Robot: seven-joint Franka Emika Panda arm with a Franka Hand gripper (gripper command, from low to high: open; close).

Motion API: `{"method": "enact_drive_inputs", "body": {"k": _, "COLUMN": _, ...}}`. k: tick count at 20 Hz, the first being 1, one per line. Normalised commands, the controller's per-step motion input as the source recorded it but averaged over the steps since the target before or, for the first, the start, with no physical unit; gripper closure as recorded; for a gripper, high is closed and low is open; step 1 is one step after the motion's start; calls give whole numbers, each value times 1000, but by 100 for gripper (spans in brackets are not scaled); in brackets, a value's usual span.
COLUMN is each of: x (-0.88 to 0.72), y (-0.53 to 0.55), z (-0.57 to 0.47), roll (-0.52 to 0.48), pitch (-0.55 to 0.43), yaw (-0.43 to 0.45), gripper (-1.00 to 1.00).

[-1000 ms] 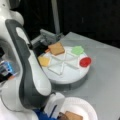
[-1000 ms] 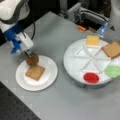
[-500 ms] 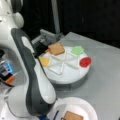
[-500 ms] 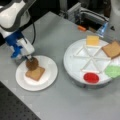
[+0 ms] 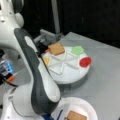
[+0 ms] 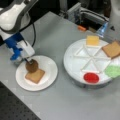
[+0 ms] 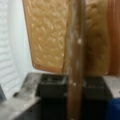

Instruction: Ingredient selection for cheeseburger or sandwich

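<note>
In a front view my gripper (image 6: 28, 60) is shut on the brown round patty (image 6: 31, 66). It holds the patty tilted just over the far edge of a tan toast square (image 6: 35, 76) on the white plate (image 6: 48, 66). The wrist view shows the patty (image 7: 75, 62) edge-on, with the toast (image 7: 47, 37) behind it. The divided tray (image 6: 75, 62) holds yellow cheese (image 6: 92, 40), another toast (image 6: 112, 48), green lettuce (image 6: 113, 71) and a red tomato disc (image 6: 91, 77). In a front view my arm hides the gripper. The plate's toast (image 5: 75, 116) and the tray's toast (image 5: 56, 48), lettuce (image 5: 77, 50), tomato (image 5: 85, 61) and cheese (image 5: 46, 60) show there.
My arm's white and grey body (image 5: 32, 82) fills a front view's left. Grey equipment with an orange part (image 6: 81, 28) stands behind the tray. A dark perforated board (image 6: 15, 110) borders the table at a front view's bottom left.
The gripper has come down a little with the patty, closer to the toast on the plate. The pieces on the tray have not moved.
</note>
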Motion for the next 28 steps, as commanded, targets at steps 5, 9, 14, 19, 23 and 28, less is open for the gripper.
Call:
{"method": "enact_drive_inputs", "body": {"k": 5, "x": 268, "y": -113, "z": 43, "roll": 18, "pitch": 103, "yaw": 173, "gripper": 100}}
{"method": "enact_drive_inputs", "body": {"k": 9, "x": 208, "y": -98, "z": 176, "roll": 39, "pitch": 169, "yaw": 182, "gripper": 100}}
{"method": "enact_drive_inputs", "body": {"k": 14, "x": 188, "y": -76, "z": 276, "roll": 39, "pitch": 210, "yaw": 173, "gripper": 100}}
{"method": "enact_drive_inputs", "body": {"k": 19, "x": 219, "y": -40, "z": 234, "roll": -15, "pitch": 211, "yaw": 145, "gripper": 100}}
{"method": "enact_drive_inputs", "body": {"k": 23, "x": 255, "y": -23, "z": 74, "roll": -34, "pitch": 173, "yaw": 137, "gripper": 100}}
{"method": "enact_drive_inputs", "body": {"k": 28, "x": 324, "y": 0, "z": 7, "roll": -45, "pitch": 153, "yaw": 124, "gripper": 100}}
